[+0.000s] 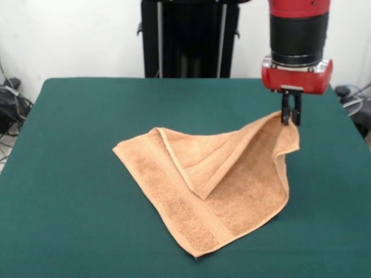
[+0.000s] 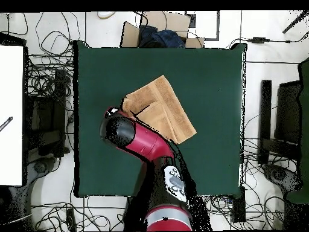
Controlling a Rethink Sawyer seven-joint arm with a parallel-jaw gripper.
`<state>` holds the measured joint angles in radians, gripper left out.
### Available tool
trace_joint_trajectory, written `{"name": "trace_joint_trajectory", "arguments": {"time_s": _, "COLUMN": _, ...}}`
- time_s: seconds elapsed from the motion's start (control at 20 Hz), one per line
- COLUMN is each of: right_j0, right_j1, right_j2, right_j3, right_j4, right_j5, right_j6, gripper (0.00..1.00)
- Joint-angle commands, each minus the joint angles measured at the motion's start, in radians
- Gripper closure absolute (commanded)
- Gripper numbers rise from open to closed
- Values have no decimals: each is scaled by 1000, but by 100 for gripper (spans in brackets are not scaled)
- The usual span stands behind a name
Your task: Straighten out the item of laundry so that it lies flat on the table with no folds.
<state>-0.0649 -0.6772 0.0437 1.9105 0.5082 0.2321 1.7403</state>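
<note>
The light orange-tan towel (image 1: 232,185) lies on the dark green table (image 1: 69,174), right of centre in the front view. One corner is folded over its middle in a triangular flap. My gripper (image 1: 291,117) is shut on the towel's far right corner and holds that corner lifted off the table, so the cloth rises in a ridge up to it. In the overhead view the towel (image 2: 166,106) lies at the table's (image 2: 217,78) centre, and the red and black arm covers its lower left part and hides the gripper there. No white tag shows.
The robot's black pedestal (image 1: 188,37) stands at the table's far edge. Cables and black equipment (image 2: 45,115) lie on the floor round the table. A cardboard box (image 2: 157,33) sits beyond the table's top edge in the overhead view.
</note>
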Motion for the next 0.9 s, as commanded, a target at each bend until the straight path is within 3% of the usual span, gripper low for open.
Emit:
{"name": "trace_joint_trajectory", "arguments": {"time_s": 0.05, "right_j0": 111, "right_j1": 30, "right_j2": -47, "right_j3": 43, "right_j4": 136, "right_j5": -100, "right_j6": 413, "gripper": 100}}
{"name": "trace_joint_trajectory", "arguments": {"time_s": 0.3, "right_j0": 152, "right_j1": 19, "right_j2": -84, "right_j3": 46, "right_j4": 163, "right_j5": -70, "right_j6": 416, "gripper": 100}}
{"name": "trace_joint_trajectory", "arguments": {"time_s": 0.75, "right_j0": 119, "right_j1": 10, "right_j2": -54, "right_j3": 53, "right_j4": 125, "right_j5": -80, "right_j6": 383, "gripper": 100}}
{"name": "trace_joint_trajectory", "arguments": {"time_s": 0.8, "right_j0": 105, "right_j1": 6, "right_j2": -34, "right_j3": 63, "right_j4": 118, "right_j5": -103, "right_j6": 379, "gripper": 0}}
{"name": "trace_joint_trajectory", "arguments": {"time_s": 0.9, "right_j0": 95, "right_j1": 5, "right_j2": -24, "right_j3": 62, "right_j4": 105, "right_j5": -109, "right_j6": 363, "gripper": 0}}
